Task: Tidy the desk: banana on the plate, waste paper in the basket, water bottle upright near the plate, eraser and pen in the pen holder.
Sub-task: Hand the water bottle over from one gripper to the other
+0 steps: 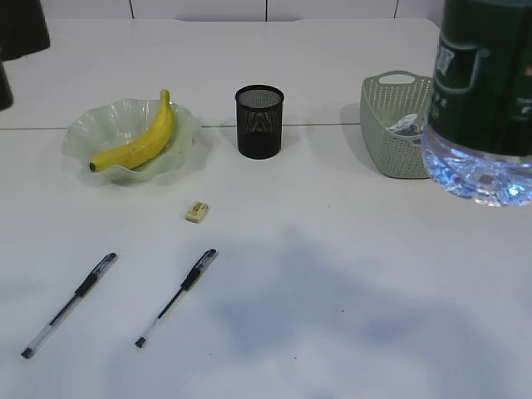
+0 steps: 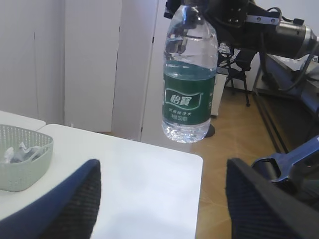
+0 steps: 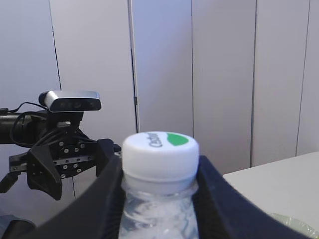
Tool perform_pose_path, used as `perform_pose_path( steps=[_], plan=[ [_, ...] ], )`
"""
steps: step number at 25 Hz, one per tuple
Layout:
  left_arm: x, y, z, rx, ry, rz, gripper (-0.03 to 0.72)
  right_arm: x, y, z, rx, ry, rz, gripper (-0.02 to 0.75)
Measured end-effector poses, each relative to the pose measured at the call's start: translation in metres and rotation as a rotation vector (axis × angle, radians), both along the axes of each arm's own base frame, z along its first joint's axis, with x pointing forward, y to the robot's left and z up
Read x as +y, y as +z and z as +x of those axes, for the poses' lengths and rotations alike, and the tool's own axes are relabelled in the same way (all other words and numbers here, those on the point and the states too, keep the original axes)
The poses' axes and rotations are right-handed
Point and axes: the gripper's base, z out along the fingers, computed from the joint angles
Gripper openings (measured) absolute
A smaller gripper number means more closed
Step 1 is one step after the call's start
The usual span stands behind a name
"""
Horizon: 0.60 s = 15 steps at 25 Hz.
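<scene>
**Op A:** I'm looking at a white table [image 1: 332, 332] with a seam running across it behind the pen holder [image 1: 259, 121]. Pale cabinet doors [image 3: 224, 74] stand behind, and my left wrist view shows wood flooring [image 2: 234, 139] past the table's rounded corner, with an office chair further back.

**Op B:** Where's the task stuff?

**Op A:** Banana [image 1: 140, 140] lies in the green wavy plate [image 1: 83, 133], far left. The black mesh pen holder stands centre, apart from the plate. The eraser [image 1: 197, 211] lies in front of it, and two pens [image 1: 69, 304] [image 1: 177, 297] lie near the front left, slanted alike. The basket [image 1: 386, 141] on the right has crumpled paper [image 1: 407, 125] in it.

**Op B:** And the bottle?

**Op A:** The water bottle [image 2: 189, 74] hangs upright in the air above the table's right corner. My right gripper [image 3: 159, 174] is clamped on its neck just under the white cap [image 3: 160, 149]. My left gripper [image 2: 162, 199] is spread wide with nothing between its fingers [image 2: 75, 204], well apart from the bottle.

**Op B:** Room to move?

**Op A:** Open surface across the front right. The table edge is close by the basket.

**Op B:** Anything unclear?

**Op A:** In the exterior view the bottle is so near the lens that it is cut off at the top and hides the basket's right side. Both arms are out of that frame, except for a dark part of one at the top left.
</scene>
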Motion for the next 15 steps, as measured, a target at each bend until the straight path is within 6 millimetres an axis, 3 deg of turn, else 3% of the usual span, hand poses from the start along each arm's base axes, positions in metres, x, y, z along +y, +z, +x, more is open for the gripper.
perform_pose_path(
  steps=[10, 15],
  plan=[
    [-0.002, -0.007, 0.015, 0.014, 0.001, 0.004, 0.56, 0.003, -0.012, 0.024, 0.067, -0.003, -0.003, 0.255],
    [-0.009, -0.016, 0.027, 0.039, -0.029, 0.002, 0.56, 0.021, -0.021, 0.033, 0.07, 0.025, -0.028, 0.255]
  ],
)
